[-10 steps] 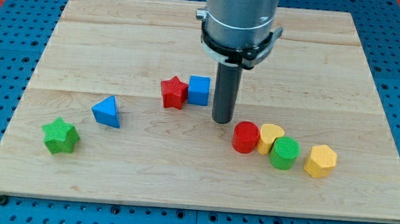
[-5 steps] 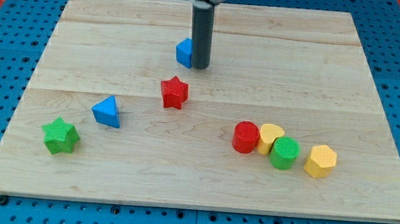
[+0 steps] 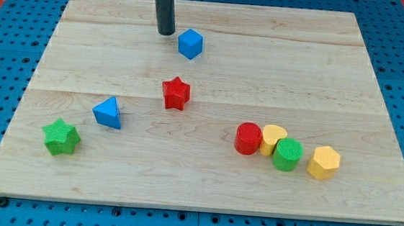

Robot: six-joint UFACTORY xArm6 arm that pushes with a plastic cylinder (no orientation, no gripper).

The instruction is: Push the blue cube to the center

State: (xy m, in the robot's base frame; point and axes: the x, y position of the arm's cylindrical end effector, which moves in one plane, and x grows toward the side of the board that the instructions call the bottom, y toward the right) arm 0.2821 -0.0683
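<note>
The blue cube (image 3: pixel 190 43) sits on the wooden board (image 3: pixel 203 192) near the view's top, a little left of the middle, turned so a corner faces down the view. My tip (image 3: pixel 165 33) stands just to the upper left of the cube, apart from it by a small gap. The rod rises out of the view's top. A red star (image 3: pixel 176 94) lies below the cube, toward the board's middle.
A blue triangular block (image 3: pixel 108 112) and a green star (image 3: pixel 61 137) lie at the lower left. A red cylinder (image 3: pixel 247 139), yellow heart (image 3: pixel 273 139), green cylinder (image 3: pixel 287 154) and yellow hexagon (image 3: pixel 324 162) form a row at the lower right.
The blue cube moved from beside the red star up the view toward the top. My tip went from right of the cube, up and across to its upper left.
</note>
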